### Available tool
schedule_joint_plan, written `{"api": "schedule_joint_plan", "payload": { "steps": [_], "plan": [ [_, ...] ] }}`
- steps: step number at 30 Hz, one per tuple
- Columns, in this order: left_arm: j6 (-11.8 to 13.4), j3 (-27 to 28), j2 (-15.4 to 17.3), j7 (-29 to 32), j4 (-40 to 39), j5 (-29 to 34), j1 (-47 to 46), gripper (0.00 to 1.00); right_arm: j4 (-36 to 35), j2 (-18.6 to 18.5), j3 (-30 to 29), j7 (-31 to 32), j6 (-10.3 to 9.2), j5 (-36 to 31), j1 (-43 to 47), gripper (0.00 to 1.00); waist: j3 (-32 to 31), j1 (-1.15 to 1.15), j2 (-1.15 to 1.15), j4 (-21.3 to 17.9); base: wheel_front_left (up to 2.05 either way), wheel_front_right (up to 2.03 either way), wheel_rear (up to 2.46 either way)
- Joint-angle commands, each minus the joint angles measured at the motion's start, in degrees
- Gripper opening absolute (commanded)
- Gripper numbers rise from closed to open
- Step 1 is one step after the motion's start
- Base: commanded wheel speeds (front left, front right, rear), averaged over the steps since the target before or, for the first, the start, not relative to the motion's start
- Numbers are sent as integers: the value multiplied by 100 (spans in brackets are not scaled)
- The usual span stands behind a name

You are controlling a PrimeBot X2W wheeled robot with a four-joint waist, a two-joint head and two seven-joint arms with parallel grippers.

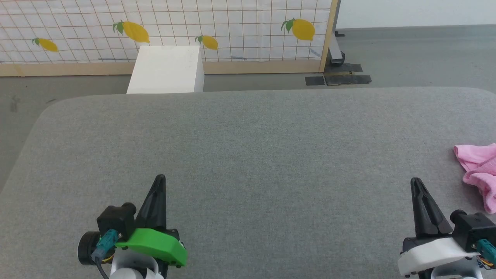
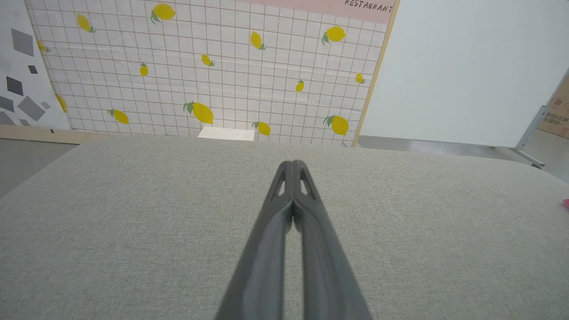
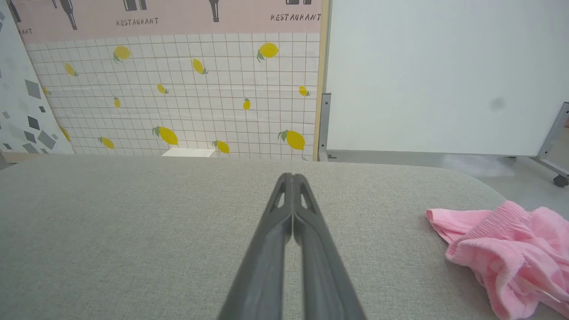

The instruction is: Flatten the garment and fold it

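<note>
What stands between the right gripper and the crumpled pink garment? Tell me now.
Nothing visible does. The shut, dark-fingered right gripper is over the grey fabric-covered table, and the crumpled light pink cloth garment lies to its right, with only bare grey fabric between them.

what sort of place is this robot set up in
Probably a staged test room, not a real home: a printed lemon-and-tile backdrop in a wooden frame stands on grey floor, a white partition rests on wheeled feet, and the crumpled pink shorts lie on a grey cloth-covered table.
</note>
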Motion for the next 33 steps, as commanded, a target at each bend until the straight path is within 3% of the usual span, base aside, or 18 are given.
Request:
{"api": "schedule_joint_plan", "payload": {
  "steps": [1, 33],
  "plan": [
    [41, 28, -5, 45, -41, 114, 42, 0, -26, 7, 30, 28, -3, -58, -105, 0, -1, 0, 0, 2, 0, 0, 0],
    [230, 159, -9, 432, -221, 549, 74, 0, -56, 12, 270, 422, -5, -154, -241, 0, -20, 0, 0, 43, 0, 0, 0]
  ]
}}
